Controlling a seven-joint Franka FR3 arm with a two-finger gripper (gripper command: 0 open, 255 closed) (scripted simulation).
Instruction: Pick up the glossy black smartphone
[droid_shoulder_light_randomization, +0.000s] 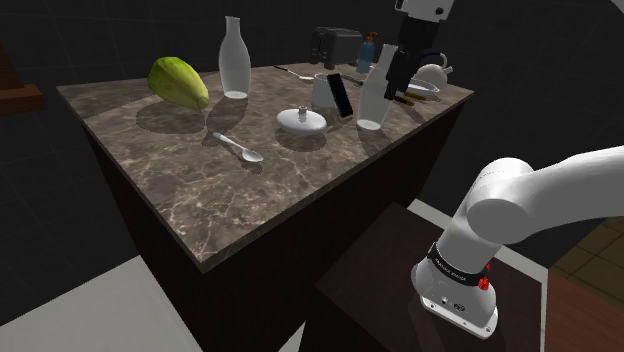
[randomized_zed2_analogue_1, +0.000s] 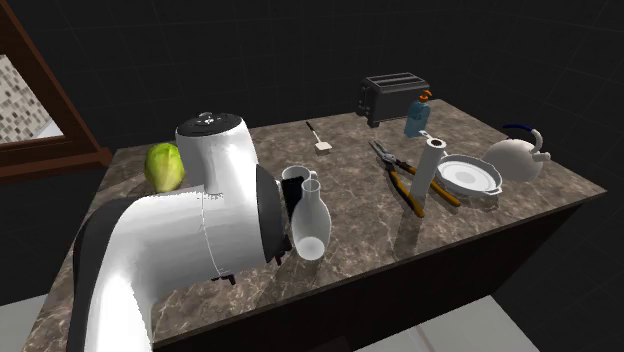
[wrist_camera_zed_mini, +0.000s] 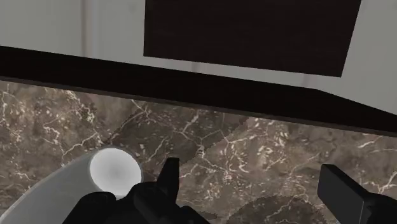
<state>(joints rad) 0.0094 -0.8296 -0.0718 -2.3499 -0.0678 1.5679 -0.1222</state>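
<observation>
The black smartphone (droid_shoulder_light_randomization: 340, 95) is seen in the shoulder view standing tilted on the dark marbled counter (droid_shoulder_light_randomization: 200, 190), with its upper part leaned against a white mug (droid_shoulder_light_randomization: 324, 88). A tall white bottle (droid_shoulder_light_randomization: 376, 90) is set just beside it, toward that view's right. The gripper (droid_shoulder_light_randomization: 398, 84) is held beyond this bottle, near its upper part and above the counter, so the bottle stands between the jaws and the phone, and the phone is not touched. In the wrist view the gripper (wrist_camera_zed_mini: 251, 173) is shown released: its two black fingers (wrist_camera_zed_mini: 169, 181) are spread well apart, and bare marbled surface is seen in the gap between them. The rounded white base of the bottle (wrist_camera_zed_mini: 114, 170) is found just outside one finger, not between the two. Whether that finger touches the bottle cannot be told. A spoon (droid_shoulder_light_randomization: 238, 147) is laid on the counter well apart from the phone, toward the shoulder view's left.
</observation>
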